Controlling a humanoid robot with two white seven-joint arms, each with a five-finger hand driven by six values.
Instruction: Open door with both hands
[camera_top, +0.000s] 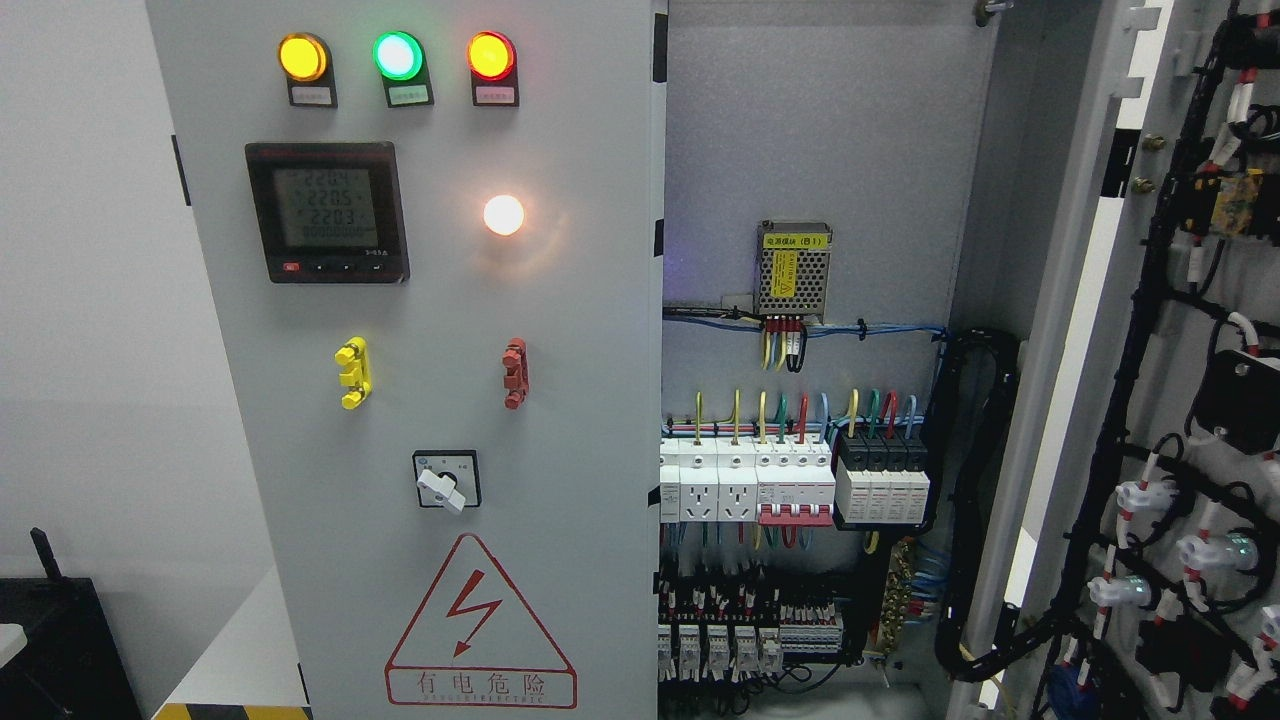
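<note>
Head view: neither hand nor arm is in frame, so the state of the fingers cannot be told for either side.

Task object: electrical cabinet with 2 doors. The left door (400, 400) is closed and faces the camera. The right door (1150, 400) is swung wide open at the far right, its inner face with black wiring harness turned toward the view. Between them the cabinet interior (800, 150) is exposed.

Step judgement: the right half looks done; the left door is not yet opened. The next move would likely call for a hand to reach the free right edge of the left door, beside the open gap, and pull it outward on its left-side hinges. No handle is visible on that door, so the grip point is uncertain.

Left door front: 3 indicator lamps (397, 55) along the top (yellow, green, red), all lit; a digital meter (328, 212); a white lamp (503, 214); a rotary switch (447, 485); a red warning triangle (478, 630) near the bottom.

Interior: a power supply module (794, 268) above a row of breakers (790, 480), with coloured wiring.

Room: plain white wall at left, a dark object (50, 640) at lower left. No worktop visible.
</note>
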